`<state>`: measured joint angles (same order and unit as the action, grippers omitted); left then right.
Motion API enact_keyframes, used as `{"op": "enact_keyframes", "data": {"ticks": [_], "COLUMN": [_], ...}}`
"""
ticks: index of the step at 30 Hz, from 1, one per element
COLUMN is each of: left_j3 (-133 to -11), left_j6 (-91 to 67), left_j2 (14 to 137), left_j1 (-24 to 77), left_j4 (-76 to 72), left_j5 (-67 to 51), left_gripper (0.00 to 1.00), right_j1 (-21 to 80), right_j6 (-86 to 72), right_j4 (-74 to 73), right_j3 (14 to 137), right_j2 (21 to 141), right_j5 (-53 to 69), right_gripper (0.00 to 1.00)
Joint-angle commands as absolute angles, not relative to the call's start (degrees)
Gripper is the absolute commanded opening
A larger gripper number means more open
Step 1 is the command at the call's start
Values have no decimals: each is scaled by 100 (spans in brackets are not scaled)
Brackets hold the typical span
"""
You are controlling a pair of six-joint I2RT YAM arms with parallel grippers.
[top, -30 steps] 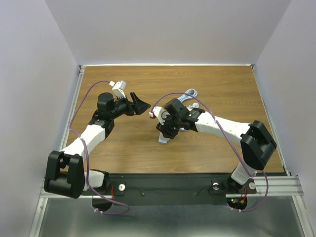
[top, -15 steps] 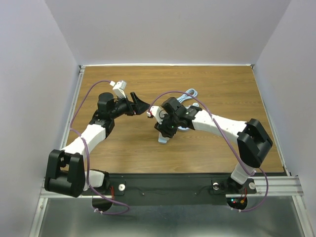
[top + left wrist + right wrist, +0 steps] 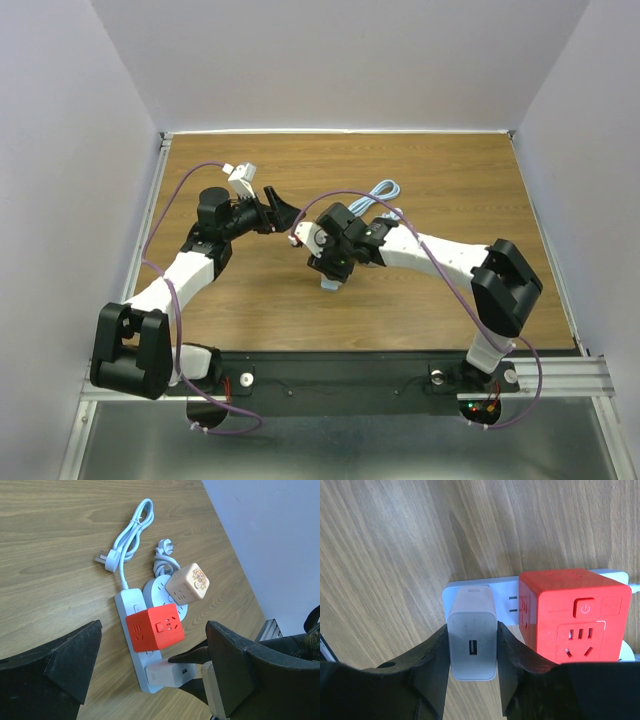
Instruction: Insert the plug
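Observation:
A white USB charger plug [image 3: 472, 640] stands on the end socket of a white power strip [image 3: 507, 592], its base against the strip's face. My right gripper [image 3: 472, 647] is shut on the charger's two sides. It also shows in the top view [image 3: 330, 268], where it hides the charger. In the left wrist view the charger [image 3: 167, 674] sits at the strip's near end [image 3: 125, 602], below a red cube socket [image 3: 152, 627]. My left gripper [image 3: 152, 650] is open and empty, hovering above the table to the left of the strip, and shows in the top view [image 3: 280, 210].
A beige cube socket [image 3: 187, 584] rests on a round white socket [image 3: 152, 587] beside the strip. The strip's light blue cable [image 3: 131, 530] coils away on the wooden table [image 3: 450, 190]. The table's right edge and a wall lie beyond.
My right gripper has shifted left with the charger toward my left gripper, and its wrist has turned a little. My left gripper has barely moved.

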<state>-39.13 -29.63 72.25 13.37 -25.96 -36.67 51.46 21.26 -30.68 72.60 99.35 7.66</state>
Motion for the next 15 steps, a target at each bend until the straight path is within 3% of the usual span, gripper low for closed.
{"op": "enact_keyframes", "data": {"ticks": [1,15], "left_j3": [-3911,-3867], "left_j6": [-2979,-2953], "left_j2": [7066,7022], "left_j1": [1301,1301], "left_j4": [-2909,-2909], "left_j5": [-3814,-3814], "left_gripper": [96,96], "right_j1": [5221,5247], "right_j6": [2232,1996], "right_j4": [-3366,-3384], "right_j3": [7373,6971], "right_j2": [10467,10600], "right_j5": [606,773], "right_gripper": [1,0]}}
